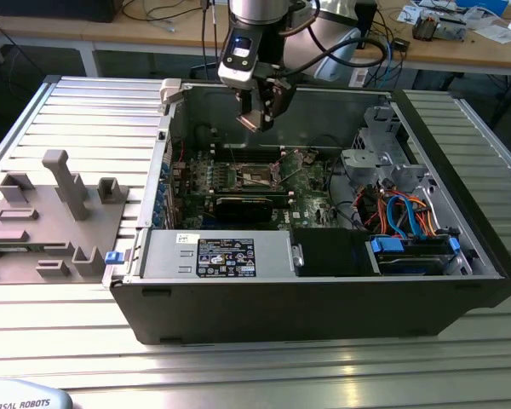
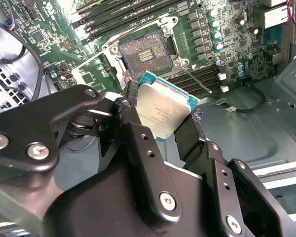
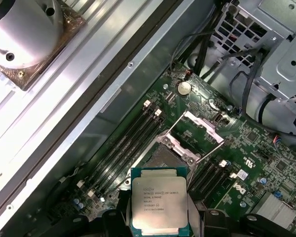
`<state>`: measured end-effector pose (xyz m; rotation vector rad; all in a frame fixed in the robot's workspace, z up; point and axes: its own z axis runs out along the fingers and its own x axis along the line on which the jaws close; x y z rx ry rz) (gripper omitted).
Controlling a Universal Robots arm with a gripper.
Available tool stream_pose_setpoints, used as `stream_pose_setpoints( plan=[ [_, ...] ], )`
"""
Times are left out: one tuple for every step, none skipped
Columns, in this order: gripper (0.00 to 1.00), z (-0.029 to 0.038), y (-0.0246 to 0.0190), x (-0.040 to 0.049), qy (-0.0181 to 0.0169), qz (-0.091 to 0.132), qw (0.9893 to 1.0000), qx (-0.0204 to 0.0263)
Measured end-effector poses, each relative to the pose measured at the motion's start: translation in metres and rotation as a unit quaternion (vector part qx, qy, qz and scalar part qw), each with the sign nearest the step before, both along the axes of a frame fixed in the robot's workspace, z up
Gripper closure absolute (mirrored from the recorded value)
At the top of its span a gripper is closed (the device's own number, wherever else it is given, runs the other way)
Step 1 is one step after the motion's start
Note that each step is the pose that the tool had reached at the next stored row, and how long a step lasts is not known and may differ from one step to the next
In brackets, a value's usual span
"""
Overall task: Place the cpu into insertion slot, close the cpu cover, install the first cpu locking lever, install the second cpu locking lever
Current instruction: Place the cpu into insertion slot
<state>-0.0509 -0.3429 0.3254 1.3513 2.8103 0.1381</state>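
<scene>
Second wrist view: end effector (image 2: 163, 108) clamps the cpu (image 2: 160, 117) by its edges, suspended above the open insertion slot (image 2: 145, 54). Placement step in hand; seating likely requires square alignment.

cpu (image 2: 163, 111): flat square chip, dull silver top with fine print, teal-green rim. Pinched at two opposite edges by the gripper (image 2: 160, 131), tilted, in the air above the motherboard, not seated. Insertion slot (image 2: 142, 52): square socket, bare brownish contact field, empty, near the middle of the motherboard. cpu cover (image 3: 207, 123): thin silvery frame with square window, swung open, standing up at one edge of the slot. One locking lever (image 2: 196, 80): thin wire rod, unlatched, angled out from a slot corner.
</scene>
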Motion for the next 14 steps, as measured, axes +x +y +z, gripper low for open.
stream_pose_setpoints(
  plan=[
    [0.46, 0.0000, 0.0000, 0.0000, 0.0000, -0.002, 1.0000, 0.0000],
    [0.46, -0.0001, 0.0000, 0.0000, 0.0000, -0.005, 1.0000, 0.0000],
    [0.46, -0.0001, 0.0000, 0.0000, 0.0000, -0.007, 1.0000, 0.0000],
    [0.46, -0.0001, 0.0000, 0.0000, 0.0000, -0.009, 1.0000, 0.0000],
    [0.46, -0.0001, 0.0000, 0.0000, 0.0000, -0.012, 0.9999, 0.0000],
    [0.46, -0.0001, 0.0000, 0.0000, 0.0000, -0.014, 0.9999, 0.0000],
    [0.46, -0.0002, 0.0000, 0.0000, 0.0000, -0.016, 0.9999, 0.0000],
    [0.46, -0.0002, 0.0000, 0.0000, 0.0000, -0.018, 0.9998, 0.0000],
    [0.46, -0.0002, 0.0000, 0.0000, 0.0000, -0.020, 0.9998, 0.0000],
    [0.46, -0.0002, 0.0000, 0.0000, 0.0000, -0.022, 0.9998, 0.0000],
    [0.46, -0.0002, 0.0000, 0.0000, 0.0000, -0.024, 0.9997, 0.0000],
    [0.46, -0.0002, 0.0000, 0.0000, 0.0000, -0.026, 0.9996, 0.0000],
    [0.46, -0.0002, 0.0000, 0.0000, 0.0000, -0.029, 0.9996, 0.0000],
    [0.46, -0.0003, 0.0000, 0.0000, 0.0000, -0.031, 0.9995, 0.0000]
  ],
)
